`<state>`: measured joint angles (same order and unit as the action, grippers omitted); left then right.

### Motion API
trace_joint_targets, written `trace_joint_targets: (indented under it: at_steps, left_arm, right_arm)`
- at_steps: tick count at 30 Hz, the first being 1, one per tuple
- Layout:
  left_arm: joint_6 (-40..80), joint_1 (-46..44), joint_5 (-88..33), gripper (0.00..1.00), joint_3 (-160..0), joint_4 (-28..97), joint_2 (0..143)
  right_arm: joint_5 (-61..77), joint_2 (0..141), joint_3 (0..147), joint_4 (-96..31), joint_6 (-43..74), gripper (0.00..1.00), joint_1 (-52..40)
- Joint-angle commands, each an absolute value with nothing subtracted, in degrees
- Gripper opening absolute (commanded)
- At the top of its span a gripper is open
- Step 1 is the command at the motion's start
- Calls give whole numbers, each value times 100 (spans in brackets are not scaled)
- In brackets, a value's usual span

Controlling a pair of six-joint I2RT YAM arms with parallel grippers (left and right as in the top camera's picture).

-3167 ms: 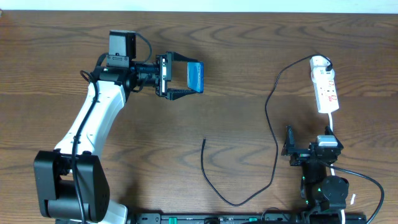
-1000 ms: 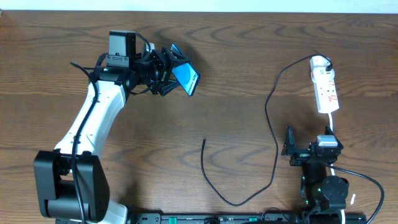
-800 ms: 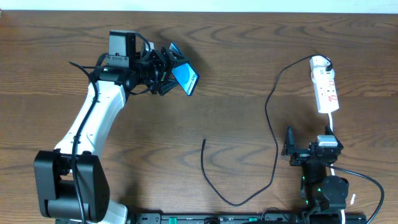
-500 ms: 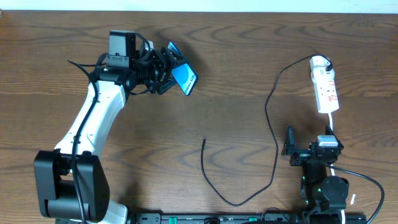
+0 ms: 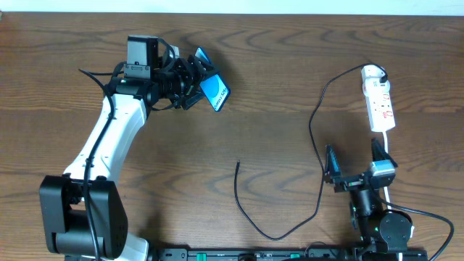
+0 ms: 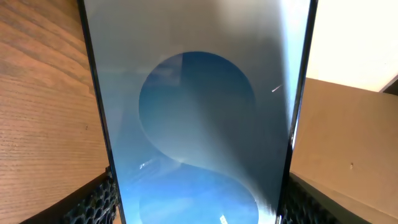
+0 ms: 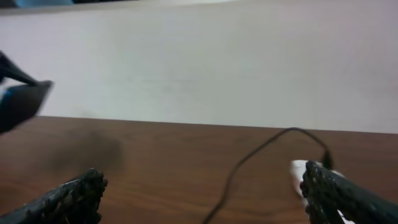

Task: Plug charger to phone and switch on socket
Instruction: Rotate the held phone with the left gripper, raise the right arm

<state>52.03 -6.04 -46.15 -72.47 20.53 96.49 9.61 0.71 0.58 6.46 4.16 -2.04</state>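
1. Nearest the arm bases, at the lower right of the overhead view, the right gripper (image 5: 353,158) hangs with its jaws spread wide and nothing between them. Its own camera shows wooden table and a thin cable far off.
2. At lower centre, the charger (image 5: 312,134), a thin black cable, loops over the table (image 5: 290,43). Its free connector tip (image 5: 238,164) lies loose, well to the left of the right gripper.
3. Toward the upper right edge, the socket (image 5: 379,101), a narrow white strip, lies flat. The charger's other end runs up to its far end.
4. Farthest off, at upper left, the left gripper (image 5: 190,80) is clenched on the long edges of the phone (image 5: 214,92). The phone is tilted and seems to be raised off the table, and its blue screen fills the left wrist view.
5. The step in hand looks like fetching the plug while the phone is presented. It would go best if the right gripper pinches the cable just behind the connector, so the tip stays stiff and aimed.
6. The phone should be held steady with its port end facing the plug. Which end that is cannot be told here.
7. Slack matters, because a taut cable could drag the socket.
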Motion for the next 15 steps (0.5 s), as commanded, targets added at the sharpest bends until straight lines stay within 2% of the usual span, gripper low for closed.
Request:
trace_joint_targets:
  at_steps: [1,6,15]
  left_arm:
    - [5129,-582,-4687,7,-7275,1973,9504]
    - [5172,-582,-4709,7,-7275,1826,9504]
    - [5463,-582,-4707,8,-7275,1629,9504]
  right_arm:
    - [1476,45,412,661,792,99,-148]
    - [1776,458,1203,336,790,99,-148]
    - [2893,2681,2740,-207,790,99,-148]
